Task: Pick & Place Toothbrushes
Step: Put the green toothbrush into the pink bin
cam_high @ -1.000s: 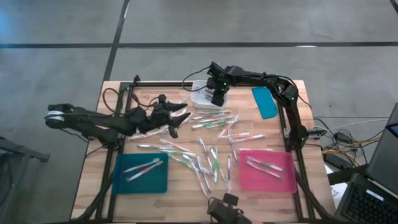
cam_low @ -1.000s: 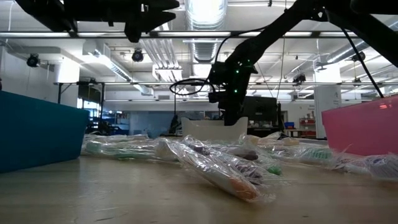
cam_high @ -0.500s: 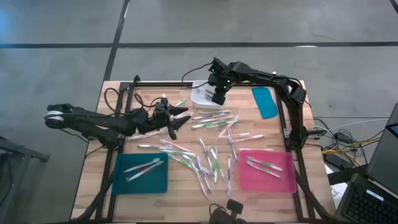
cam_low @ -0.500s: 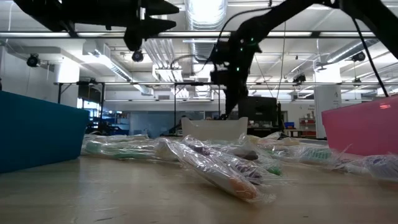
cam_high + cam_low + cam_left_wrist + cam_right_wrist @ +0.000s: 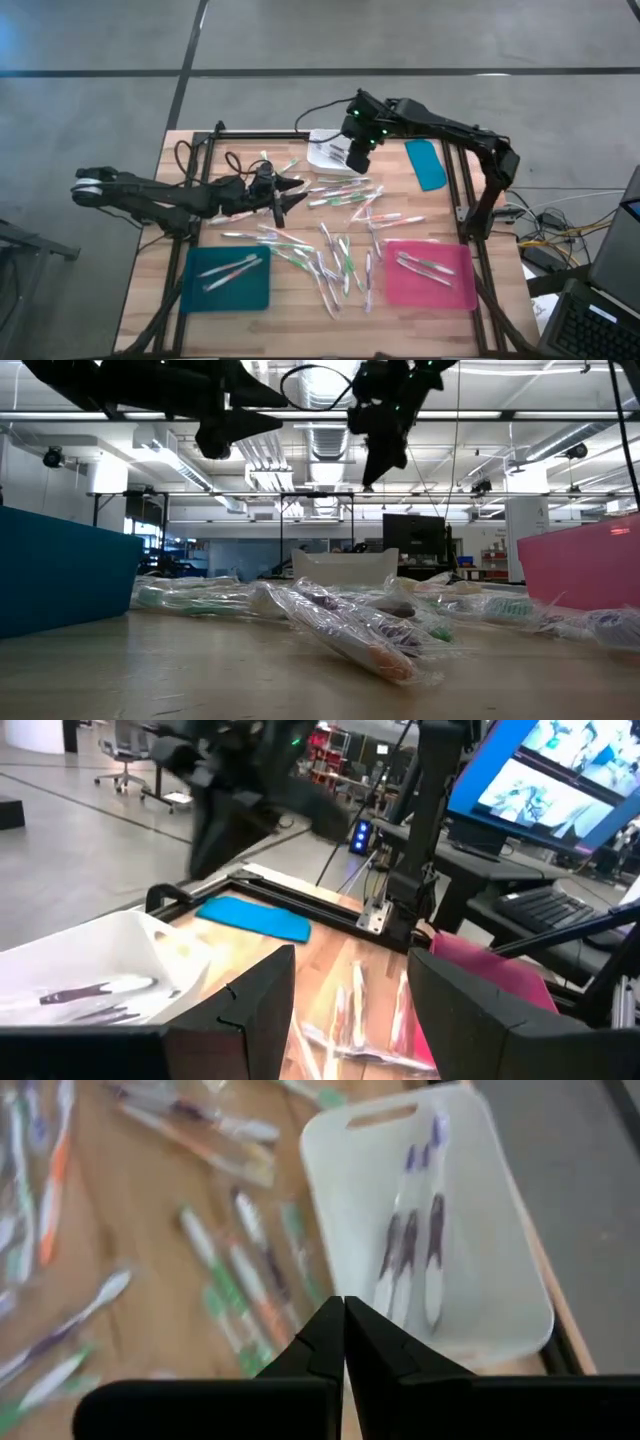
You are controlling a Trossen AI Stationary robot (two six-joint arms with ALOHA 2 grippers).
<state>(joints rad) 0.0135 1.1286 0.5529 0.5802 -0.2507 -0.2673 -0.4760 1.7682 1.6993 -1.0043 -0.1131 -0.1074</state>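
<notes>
Light is even and quite bright in the high view, with only soft shadows under the dark arms on the pale wooden desk (image 5: 200, 310). In the low view, long white ceiling lamps (image 5: 330, 375) at 12 o'clock give strong glare, and the clear plastic-wrapped toothbrushes (image 5: 350, 625) shine. The right wrist view is blurred by motion; the left wrist view is soft at 12 o'clock.

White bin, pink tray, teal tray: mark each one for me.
white bin (image 5: 500, 1280): right wrist view, on its bare floor.
pink tray (image 5: 455, 290): high view, on its bare corner.
teal tray (image 5: 215, 295): high view, on its bare floor.
</notes>
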